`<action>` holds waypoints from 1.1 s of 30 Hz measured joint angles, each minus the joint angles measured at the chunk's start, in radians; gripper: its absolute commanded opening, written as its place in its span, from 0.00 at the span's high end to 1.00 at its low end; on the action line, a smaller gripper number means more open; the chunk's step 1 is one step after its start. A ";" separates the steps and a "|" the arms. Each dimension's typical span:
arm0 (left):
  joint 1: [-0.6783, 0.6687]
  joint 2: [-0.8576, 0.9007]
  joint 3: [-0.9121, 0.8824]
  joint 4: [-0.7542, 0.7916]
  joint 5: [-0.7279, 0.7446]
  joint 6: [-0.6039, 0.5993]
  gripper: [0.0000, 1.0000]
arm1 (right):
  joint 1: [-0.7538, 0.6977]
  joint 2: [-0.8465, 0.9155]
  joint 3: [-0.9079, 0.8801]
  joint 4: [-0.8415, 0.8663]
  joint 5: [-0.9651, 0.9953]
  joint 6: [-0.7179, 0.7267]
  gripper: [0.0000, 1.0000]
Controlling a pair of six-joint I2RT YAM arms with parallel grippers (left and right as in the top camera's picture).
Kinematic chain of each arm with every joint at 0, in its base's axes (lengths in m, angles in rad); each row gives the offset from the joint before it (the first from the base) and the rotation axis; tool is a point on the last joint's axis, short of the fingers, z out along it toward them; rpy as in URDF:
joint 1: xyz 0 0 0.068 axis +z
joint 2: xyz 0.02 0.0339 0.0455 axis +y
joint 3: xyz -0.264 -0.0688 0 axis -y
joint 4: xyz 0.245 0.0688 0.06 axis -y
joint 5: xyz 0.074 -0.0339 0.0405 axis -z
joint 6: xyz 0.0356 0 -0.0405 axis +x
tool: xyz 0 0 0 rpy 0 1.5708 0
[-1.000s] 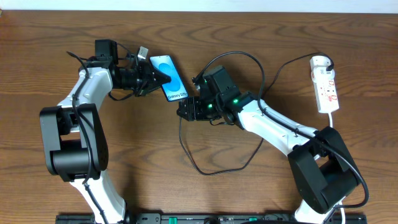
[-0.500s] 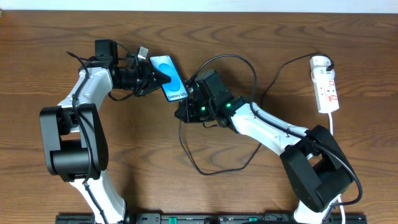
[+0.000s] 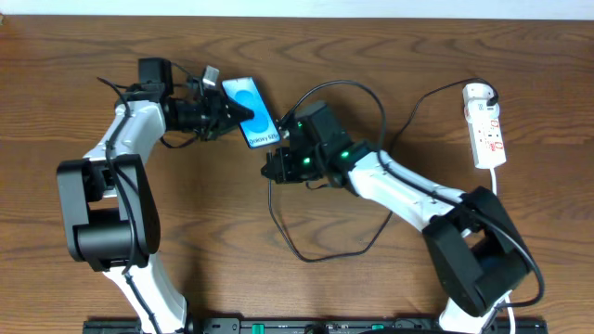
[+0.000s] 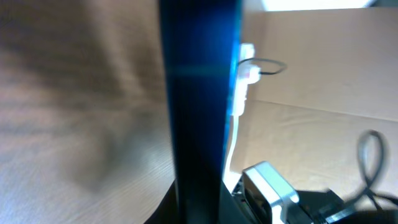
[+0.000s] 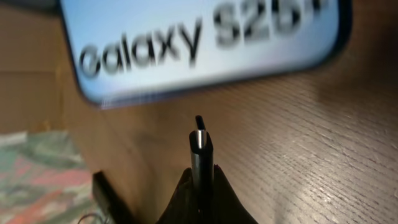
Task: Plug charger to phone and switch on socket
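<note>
- Left gripper (image 3: pixel 232 112) pinched tight on the phone (image 3: pixel 252 114), gripping it from the left long edge; blue screen faces up, text end toward the right arm.
- Left wrist view: phone (image 4: pixel 199 93) seen edge-on as a dark blue vertical band, blurred.
- The phone is lifted off the table.
- Right gripper (image 3: pixel 276 163) pressed together on the charger's connector (image 5: pixel 200 143), just beside the phone's lower end.
- Right wrist view: connector tip points up at the phone's text end (image 5: pixel 205 43), close under its edge but apart, not plugged in.
- Charger cable (image 3: pixel 325 252) trails from the right gripper in a loop toward the table's near side, another stretch passes under the right arm toward the socket.
- Socket (image 3: pixel 487 130) lies flat at the far right, well apart from both grippers, round end away from the robot.
- White cord (image 3: pixel 497 181) runs from the socket's near end toward the right arm's base.
</note>
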 measured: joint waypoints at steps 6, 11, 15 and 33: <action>0.063 0.000 0.000 0.134 0.212 -0.004 0.93 | -0.085 -0.069 0.000 0.015 -0.196 -0.094 0.99; 0.086 0.000 0.000 0.135 0.278 -0.021 0.93 | -0.111 -0.083 0.000 0.053 -0.350 -0.143 0.99; 0.084 0.000 0.000 0.135 0.297 -0.028 0.93 | -0.110 -0.083 0.000 0.063 -0.406 -0.156 0.99; 0.082 -0.081 -0.002 0.356 0.310 -0.239 0.93 | -0.176 -0.083 -0.001 0.049 -0.510 -0.163 0.99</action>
